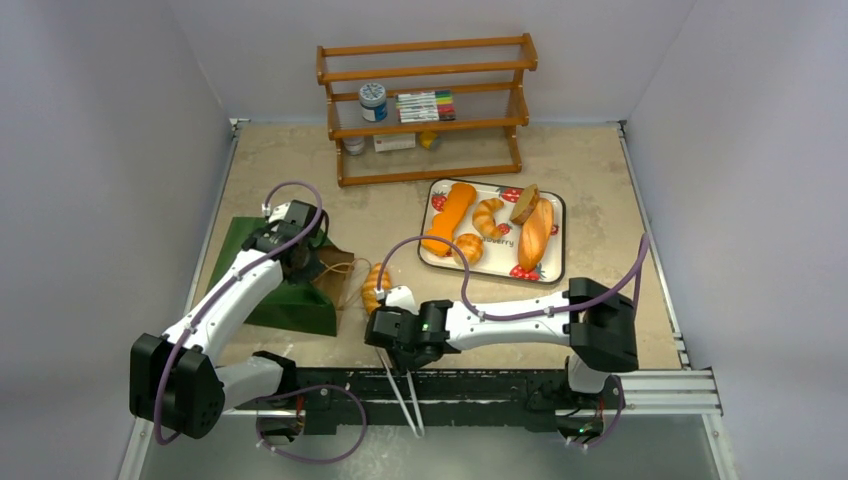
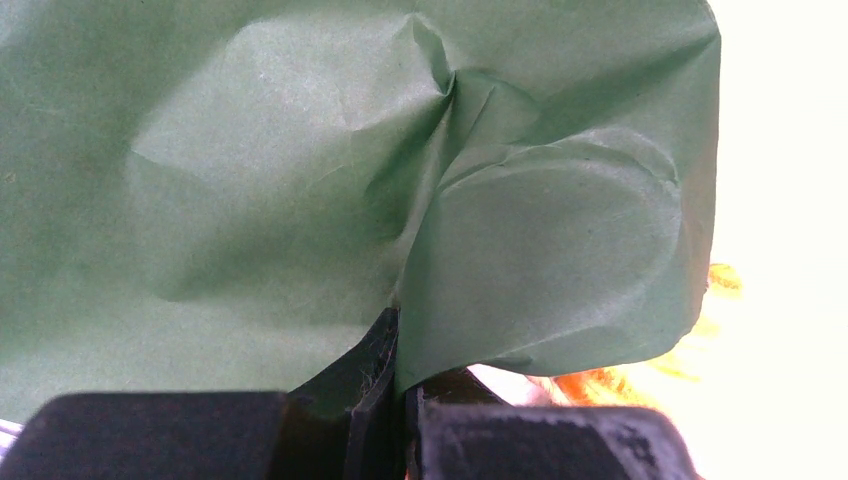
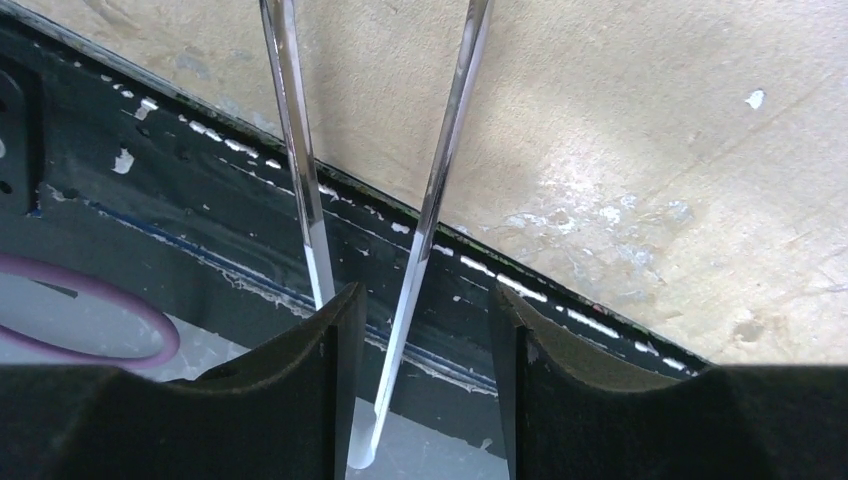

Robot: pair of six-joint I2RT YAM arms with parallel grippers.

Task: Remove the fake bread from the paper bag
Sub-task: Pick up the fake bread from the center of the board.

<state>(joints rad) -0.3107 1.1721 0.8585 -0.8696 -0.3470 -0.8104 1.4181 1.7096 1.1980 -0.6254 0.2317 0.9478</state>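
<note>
The dark green paper bag (image 1: pixel 288 305) lies on its side at the left, its brown mouth and string handles facing right. My left gripper (image 1: pixel 290 245) is shut on a fold of the bag (image 2: pixel 280 180) near the mouth, pinched between the jaws (image 2: pixel 400 370). One golden croissant (image 1: pixel 375 285) lies on the table just outside the mouth, showing as an orange blur (image 2: pixel 600 385). My right gripper (image 1: pixel 398 345) stands open at the near edge, straddling one arm of the metal tongs (image 3: pixel 440 170) between its fingers (image 3: pixel 420 310). Several other breads rest on the strawberry tray (image 1: pixel 500 243).
The tongs (image 1: pixel 405 395) lie across the black rail (image 1: pixel 500 385) at the table's near edge. A wooden shelf (image 1: pixel 425 105) with a jar and markers stands at the back. White walls close in the left, right and back sides.
</note>
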